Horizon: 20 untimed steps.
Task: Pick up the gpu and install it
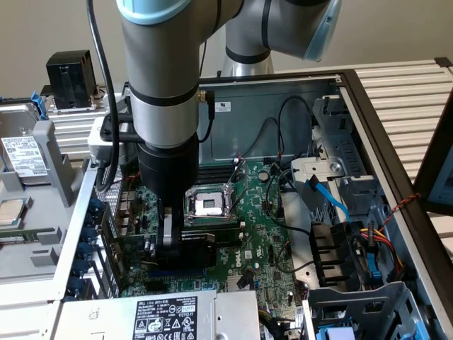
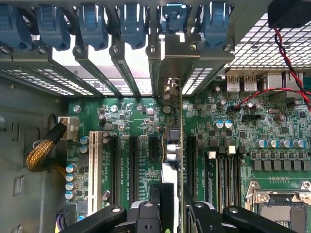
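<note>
Nearest the exterior camera: power supply, a silver box with a white rating label, at the front edge of the open computer case.

Just behind it: motherboard, large and green, flat on the case floor, crowded with capacitors and slots.

On the motherboard's expansion-slot area, toward the exterior view's left: gpu, black fan shroud facing the camera, card standing upright on its long edge. The wrist view gives the gpu edge-on, running straight away from the fingers. Its silver end bracket is set against the case's rear slot openings, by a row of blue retaining clips. Whether the edge connector is fully home in a slot cannot be told.

On the card: gripper, pointing straight down from the grey arm, clenched on the gpu's upper edge. Black fingers flank the card on both sides.

Just behind the gpu: CPU socket, square, metal-framed.

Toward the exterior view's right: blue flat cable, loose black cabling, and a red-yellow-black wire bundle beside the drive cage.

Farthest, outside the case: slatted table; at the exterior view's left, a labelled hard drive and a black boxy part.
</note>
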Each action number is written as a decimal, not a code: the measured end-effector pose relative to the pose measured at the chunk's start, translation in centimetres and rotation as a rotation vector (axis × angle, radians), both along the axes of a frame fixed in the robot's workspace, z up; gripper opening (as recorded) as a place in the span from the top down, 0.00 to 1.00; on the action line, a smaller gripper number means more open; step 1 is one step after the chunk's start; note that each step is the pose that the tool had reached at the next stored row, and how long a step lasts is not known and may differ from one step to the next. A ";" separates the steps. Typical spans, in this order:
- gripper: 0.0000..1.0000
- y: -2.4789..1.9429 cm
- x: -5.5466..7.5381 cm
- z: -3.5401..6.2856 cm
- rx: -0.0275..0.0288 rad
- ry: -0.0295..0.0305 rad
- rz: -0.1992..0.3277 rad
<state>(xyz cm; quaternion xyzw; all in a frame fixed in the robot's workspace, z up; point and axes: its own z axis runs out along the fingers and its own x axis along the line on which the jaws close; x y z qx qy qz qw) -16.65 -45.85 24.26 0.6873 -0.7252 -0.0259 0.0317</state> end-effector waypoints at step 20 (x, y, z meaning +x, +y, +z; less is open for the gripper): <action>0.73 0.07 -0.2 -0.25 -0.0002 -0.0032 0.002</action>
